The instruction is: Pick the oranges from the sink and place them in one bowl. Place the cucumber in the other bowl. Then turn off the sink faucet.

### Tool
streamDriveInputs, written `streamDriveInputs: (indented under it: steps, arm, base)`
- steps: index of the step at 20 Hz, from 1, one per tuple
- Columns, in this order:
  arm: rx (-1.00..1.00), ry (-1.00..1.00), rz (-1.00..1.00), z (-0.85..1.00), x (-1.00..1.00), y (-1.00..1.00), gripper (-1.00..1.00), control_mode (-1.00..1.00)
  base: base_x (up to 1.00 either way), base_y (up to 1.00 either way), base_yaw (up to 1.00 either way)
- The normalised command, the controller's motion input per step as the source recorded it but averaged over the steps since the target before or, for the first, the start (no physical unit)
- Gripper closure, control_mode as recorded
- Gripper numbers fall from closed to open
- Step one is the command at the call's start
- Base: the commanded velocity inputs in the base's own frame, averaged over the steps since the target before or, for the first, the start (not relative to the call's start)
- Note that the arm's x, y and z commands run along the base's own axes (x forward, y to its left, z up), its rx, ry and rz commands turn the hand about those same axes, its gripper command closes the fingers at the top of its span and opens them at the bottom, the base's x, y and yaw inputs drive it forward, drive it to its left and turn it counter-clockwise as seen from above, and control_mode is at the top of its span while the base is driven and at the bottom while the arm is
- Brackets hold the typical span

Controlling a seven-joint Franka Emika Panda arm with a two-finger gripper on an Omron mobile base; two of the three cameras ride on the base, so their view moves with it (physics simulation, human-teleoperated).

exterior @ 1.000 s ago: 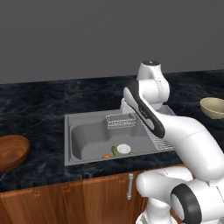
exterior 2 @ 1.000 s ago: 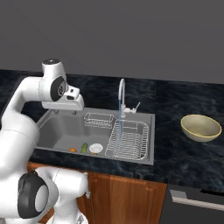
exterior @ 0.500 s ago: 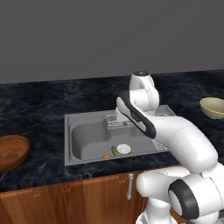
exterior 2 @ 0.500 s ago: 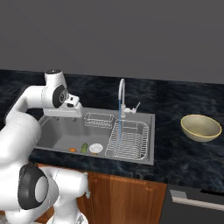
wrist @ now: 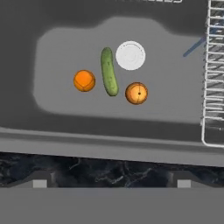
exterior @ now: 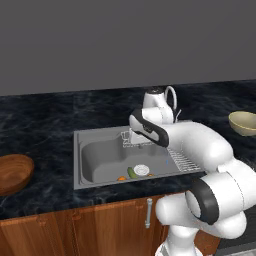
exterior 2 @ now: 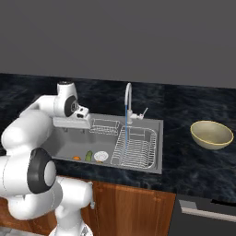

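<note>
We see two oranges (wrist: 84, 81) (wrist: 136, 93) on the floor of the sink (exterior: 92, 155), toward its front edge, with the cucumber (wrist: 109, 71) lying between them and the round drain (wrist: 130, 55) just beside the cucumber's far end. None of the three fruits touches another. Our arm reaches out over the basin, the hand turned down so that it looks straight onto the fruit, and the gripper (wrist: 109, 184) hangs above them with its jaws spread wide, holding nothing. The faucet (exterior 2: 127, 99) at the sink's back edge runs a thin blue stream. The brown wooden bowl (exterior: 12, 172) sits empty near the counter's left front edge; the olive-yellow bowl (exterior 2: 211, 134) sits empty well to the right of the sink.
</note>
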Motion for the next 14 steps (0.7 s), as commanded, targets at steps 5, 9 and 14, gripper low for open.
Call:
streamDriveInputs:
  steps: [5, 9, 14]
  arm:
    - [0.0, 0.06, 0.0, -0.41, 0.22, 0.0, -1.0, -1.0]
    - [-0.01, 0.04, 0.0, -0.44, 0.23, 0.08, -1.0, -1.0]
    - [0.0, 0.01, 0.0, -0.43, 0.19, 0.05, -1.0, -1.0]
  base:
    - [0.0, 0.0, 0.0]
    - [0.0, 0.0, 0.0]
    - [0.0, 0.0, 0.0]
